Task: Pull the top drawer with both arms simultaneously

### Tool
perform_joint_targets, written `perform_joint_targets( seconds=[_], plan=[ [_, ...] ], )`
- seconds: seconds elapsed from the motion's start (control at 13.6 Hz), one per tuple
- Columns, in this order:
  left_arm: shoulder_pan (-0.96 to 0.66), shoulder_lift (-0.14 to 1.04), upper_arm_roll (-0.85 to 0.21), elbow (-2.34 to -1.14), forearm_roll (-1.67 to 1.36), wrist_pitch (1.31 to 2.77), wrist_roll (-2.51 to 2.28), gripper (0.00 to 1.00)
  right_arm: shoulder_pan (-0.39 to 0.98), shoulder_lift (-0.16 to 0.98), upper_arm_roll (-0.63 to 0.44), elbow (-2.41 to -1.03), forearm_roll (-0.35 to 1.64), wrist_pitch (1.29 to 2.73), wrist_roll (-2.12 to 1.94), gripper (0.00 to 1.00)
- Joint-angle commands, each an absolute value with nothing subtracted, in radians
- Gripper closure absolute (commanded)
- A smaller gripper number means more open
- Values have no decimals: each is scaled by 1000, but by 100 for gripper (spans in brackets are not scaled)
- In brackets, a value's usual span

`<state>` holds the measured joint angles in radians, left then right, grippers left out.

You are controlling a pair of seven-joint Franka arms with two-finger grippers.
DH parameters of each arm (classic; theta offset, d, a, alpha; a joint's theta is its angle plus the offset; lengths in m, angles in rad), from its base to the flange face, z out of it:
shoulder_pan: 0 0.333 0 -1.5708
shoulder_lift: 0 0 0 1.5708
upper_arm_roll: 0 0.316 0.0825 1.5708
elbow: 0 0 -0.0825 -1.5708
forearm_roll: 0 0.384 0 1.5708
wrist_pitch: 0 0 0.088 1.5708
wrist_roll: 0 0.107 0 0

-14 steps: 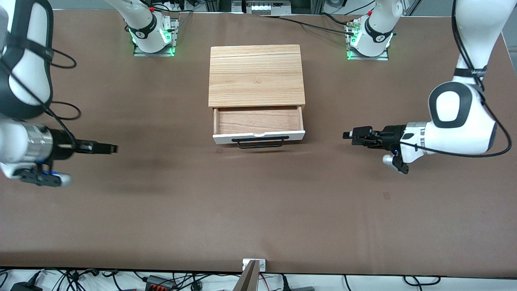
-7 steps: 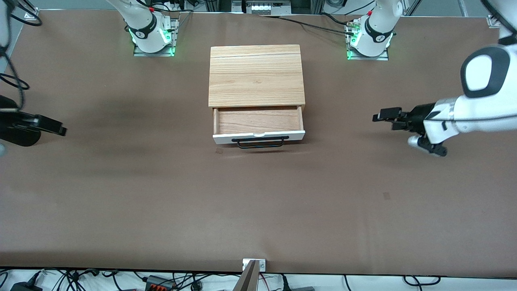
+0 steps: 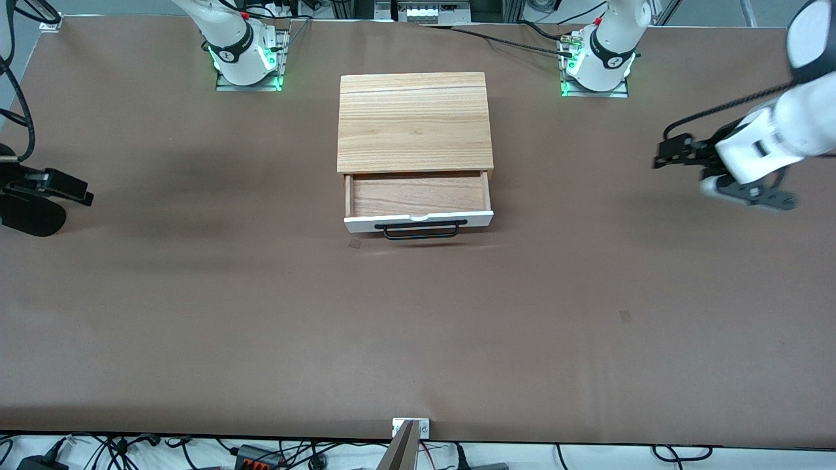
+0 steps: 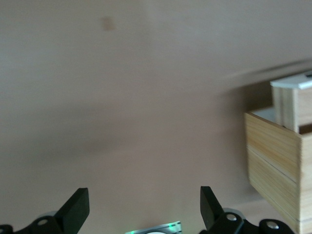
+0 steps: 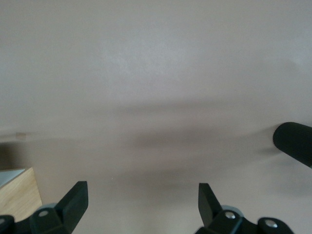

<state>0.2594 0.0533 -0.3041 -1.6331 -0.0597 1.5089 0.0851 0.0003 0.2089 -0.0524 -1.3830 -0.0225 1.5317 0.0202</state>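
The brown worktop (image 3: 261, 313) carries a light-wood cabinet (image 3: 414, 121) midway between the arms' bases. Its top drawer (image 3: 418, 202) stands pulled out toward the front camera, rigid and probably light on its runners; the black bar handle (image 3: 421, 229) is the place to grip. Left gripper (image 3: 673, 155) and right gripper (image 3: 68, 188) hang over bare worktop well apart from it, jaws spread wide and empty.

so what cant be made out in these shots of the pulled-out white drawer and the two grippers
- White-fronted top drawer: the front view looks down on it, so the cabinet's lower front is hidden.
- Right gripper: the front view's edge cuts off its arm.
- Left gripper: blurred in the front view; the left wrist view shows only open fingertips.
- Light-wood cabinet: only a corner in the right wrist view.
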Motion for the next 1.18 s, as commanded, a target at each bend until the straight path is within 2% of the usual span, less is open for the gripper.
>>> perform_joint_targets(
  seconds=[0.0,0.15,0.22,0.59,0.74,0.88,1.11],
  plan=[
    [247,152,-307,-1453,-3,1402,3,0,-6,63,-40,-1601,-38,1621,23,0],
    [248,166,-310,-1433,56,1379,-5,0,-5,-35,-40,-1747,-38,1701,21,0],
    [250,166,-305,-1433,75,1379,-11,0,-5,-55,-40,-1773,-38,1713,20,0],
    [265,166,-301,-1431,204,1397,-69,0,-5,-58,-38,-1769,-38,1720,3,0],
    [275,152,-302,-1443,105,1478,-69,0,-5,-57,-38,-1747,-34,1717,6,0],
    [297,144,-304,-1447,83,1477,-61,0,-5,-67,-40,-1749,-34,1715,6,0],
    [298,74,-293,-1543,39,1518,-63,0,6,-66,-32,-1753,-35,1712,5,0]
  ],
)
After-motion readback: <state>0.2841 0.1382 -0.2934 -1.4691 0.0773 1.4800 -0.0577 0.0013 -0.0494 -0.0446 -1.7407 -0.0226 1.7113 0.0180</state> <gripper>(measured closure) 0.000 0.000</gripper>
